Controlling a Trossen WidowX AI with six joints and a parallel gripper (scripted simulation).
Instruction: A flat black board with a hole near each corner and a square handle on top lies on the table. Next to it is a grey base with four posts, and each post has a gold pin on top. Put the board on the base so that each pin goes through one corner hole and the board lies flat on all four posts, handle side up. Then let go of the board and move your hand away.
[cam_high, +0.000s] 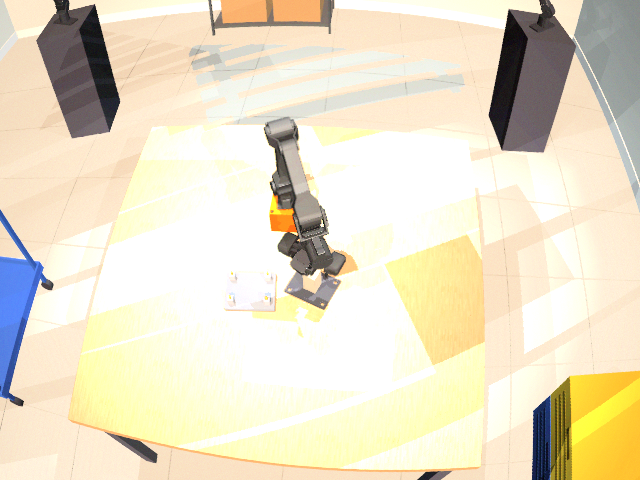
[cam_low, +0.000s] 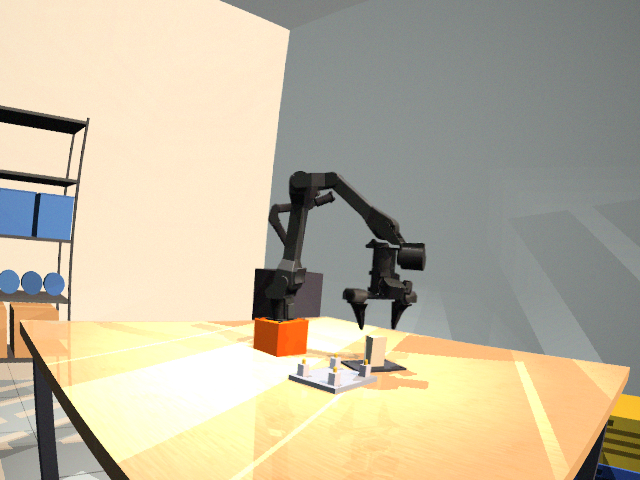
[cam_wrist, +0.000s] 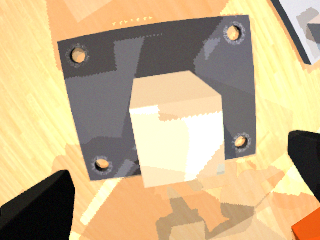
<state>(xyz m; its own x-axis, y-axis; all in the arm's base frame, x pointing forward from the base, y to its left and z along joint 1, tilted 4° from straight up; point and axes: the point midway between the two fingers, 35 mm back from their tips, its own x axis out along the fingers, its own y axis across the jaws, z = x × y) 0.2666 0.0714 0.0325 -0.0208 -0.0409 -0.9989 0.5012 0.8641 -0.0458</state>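
Gripper: the gripper (cam_high: 313, 273) (cam_low: 378, 328) (cam_wrist: 184, 163) is spread about as wide as it goes, with nothing held between its fingers.
Board: the black board (cam_high: 305, 295) (cam_low: 390, 368) (cam_wrist: 95, 110) is laid flat on the table (cam_high: 361, 428) (cam_low: 465, 413) (cam_wrist: 25, 100), handle side up; in the top view it is seen at three o'clock from the base, just beside it.
Handle: the pale handle (cam_high: 311, 282) (cam_low: 375, 351) (cam_wrist: 180, 137) is stood upright on the board, below the fingertips in the exterior view. In the wrist view it is placed between the two fingers but towards twelve o'clock of the line joining their tips.
Board's long axis: in the wrist view it is run roughly from nine to three o'clock, tipped slightly, much as the fingers are spaced.
Base: the grey base (cam_high: 250, 291) (cam_low: 336, 388) (cam_wrist: 298, 27) is shown at one to two o'clock in the wrist view; its pins are left uncovered.
Coming move: a small shift towards the handle, then a straight descent, seems called for before any closing.
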